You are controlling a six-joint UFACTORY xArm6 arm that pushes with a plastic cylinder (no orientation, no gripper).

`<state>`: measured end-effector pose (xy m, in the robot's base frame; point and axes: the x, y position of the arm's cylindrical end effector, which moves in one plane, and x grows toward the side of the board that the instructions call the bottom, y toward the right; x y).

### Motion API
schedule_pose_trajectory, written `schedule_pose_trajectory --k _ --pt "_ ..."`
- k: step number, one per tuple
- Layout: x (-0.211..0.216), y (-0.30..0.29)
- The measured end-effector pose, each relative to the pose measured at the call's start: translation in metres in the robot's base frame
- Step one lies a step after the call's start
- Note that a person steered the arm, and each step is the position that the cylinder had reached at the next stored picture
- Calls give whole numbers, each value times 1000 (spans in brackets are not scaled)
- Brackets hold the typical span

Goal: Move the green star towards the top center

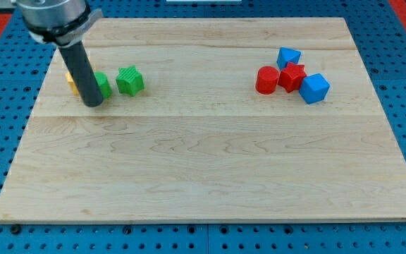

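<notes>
The green star [130, 81] lies on the wooden board [210, 162] at the upper left. My tip [94, 103] rests on the board to the star's left and slightly below it, with a gap between them. A second green block [103, 85] sits right against the rod, between it and the star. A yellow or orange block [70, 80] is mostly hidden behind the rod on its left side.
At the upper right stands a cluster: a red cylinder [266, 80], a red star [292, 76], a blue block [288, 57] above them and a blue cube [315, 88] at the right. Blue pegboard surrounds the board.
</notes>
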<state>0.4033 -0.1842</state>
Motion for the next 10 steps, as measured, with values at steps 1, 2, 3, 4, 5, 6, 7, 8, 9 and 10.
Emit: schedule_pose_trajectory --k 1,2,3,4,5,6,7,8,9,10 --pt "-26 37" --pt "-52 65" --pt "-75 109" --pt "-46 109" --pt "-41 145" --pt "-66 200" --pt "-100 152" --pt "-79 165" --pt "-52 157" --pt "-96 126"
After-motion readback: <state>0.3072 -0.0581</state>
